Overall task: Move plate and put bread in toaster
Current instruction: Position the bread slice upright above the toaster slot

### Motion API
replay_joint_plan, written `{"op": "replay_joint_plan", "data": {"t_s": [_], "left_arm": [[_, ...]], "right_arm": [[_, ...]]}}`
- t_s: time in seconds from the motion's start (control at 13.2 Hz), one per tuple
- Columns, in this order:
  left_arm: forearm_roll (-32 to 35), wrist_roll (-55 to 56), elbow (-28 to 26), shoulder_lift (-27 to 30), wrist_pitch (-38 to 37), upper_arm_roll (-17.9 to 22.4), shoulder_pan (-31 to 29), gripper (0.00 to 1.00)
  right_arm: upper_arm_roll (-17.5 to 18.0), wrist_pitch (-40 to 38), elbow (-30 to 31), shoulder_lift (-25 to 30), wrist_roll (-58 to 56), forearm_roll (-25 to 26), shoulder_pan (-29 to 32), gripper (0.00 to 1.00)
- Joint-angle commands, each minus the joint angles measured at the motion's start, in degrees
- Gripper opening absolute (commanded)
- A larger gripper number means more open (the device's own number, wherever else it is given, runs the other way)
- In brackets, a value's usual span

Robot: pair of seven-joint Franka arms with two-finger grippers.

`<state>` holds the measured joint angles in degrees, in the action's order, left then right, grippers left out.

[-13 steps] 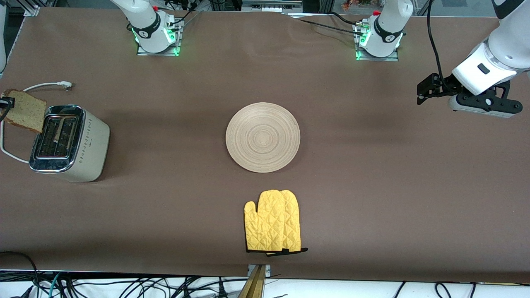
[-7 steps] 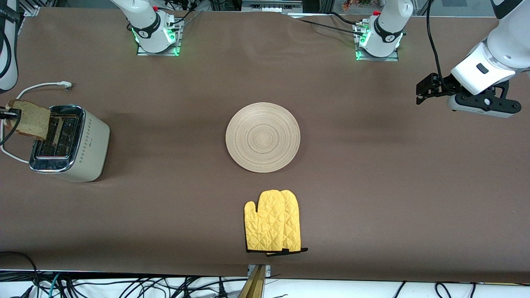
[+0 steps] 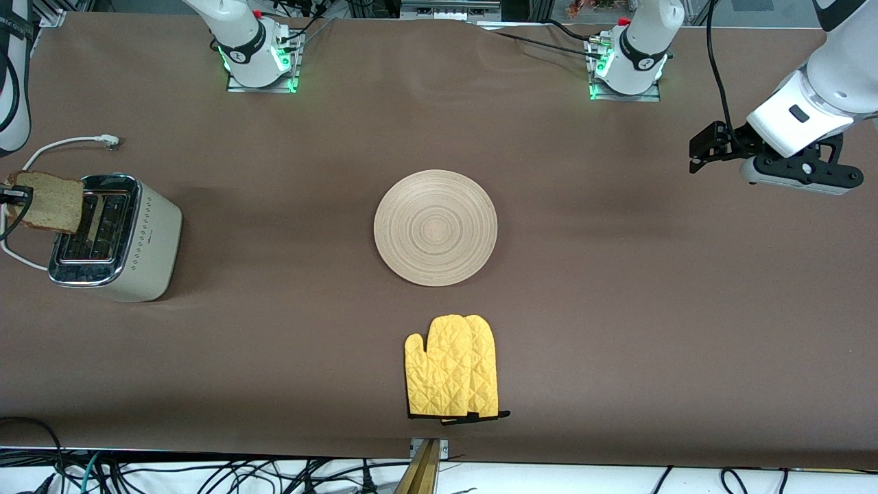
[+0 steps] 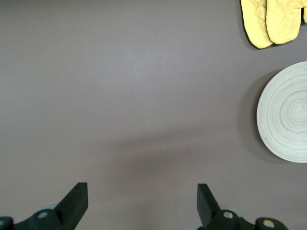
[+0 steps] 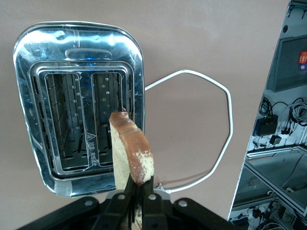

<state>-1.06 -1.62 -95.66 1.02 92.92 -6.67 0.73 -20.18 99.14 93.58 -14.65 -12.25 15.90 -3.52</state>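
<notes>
The brown table (image 3: 617, 309) takes up nearly everything from where I stand. The plate (image 3: 435, 227) sits flat at its middle, pale wood with ring grooves, nothing on it. Toward the right arm's end of the table stands the toaster (image 3: 113, 237), cream sides and a shiny chrome top, both slots open and unfilled; in the right wrist view the slots (image 5: 81, 115) show right down to their wire guides. Nearer the front camera than the plate, and apart from it, lies the yellow oven mitt (image 3: 451, 367), flat with its cuff toward the table's front edge.

The bread (image 3: 42, 202) is up in the air over the toaster's outer edge — held on edge, crust uppermost, not yet in either slot. The right gripper (image 5: 136, 199) is clamped tight on one end of the slice, its fingers pressing both faces; the wrist view shows the slice (image 5: 130, 153) hanging over the chrome rim beside the nearer slot.

The left gripper (image 3: 699, 152) waits over bare table at the left arm's end, well apart from the plate, its fingers (image 4: 74, 201) spread wide and holding nothing.

The toaster's white cord (image 3: 65, 144) loops on the table beside it, its plug lying loose.
</notes>
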Motion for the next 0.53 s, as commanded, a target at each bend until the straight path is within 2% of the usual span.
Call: {"op": "replay_joint_plan", "data": {"t_s": [0.0,0.45], "left_arm": [[-0.5,0.4,1.0,-0.2,-0.9,-0.1,0.1,1.0],[-0.5,0.3,1.0,-0.2,-0.9,-0.1,0.0,1.0]], "right_arm": [[0.2,0.4,-0.9,-0.3,-0.1,-0.8,0.1,0.0],[0.5,0.2,-1.7,0.0,-0.1,-0.9,-0.5,0.0]]}}
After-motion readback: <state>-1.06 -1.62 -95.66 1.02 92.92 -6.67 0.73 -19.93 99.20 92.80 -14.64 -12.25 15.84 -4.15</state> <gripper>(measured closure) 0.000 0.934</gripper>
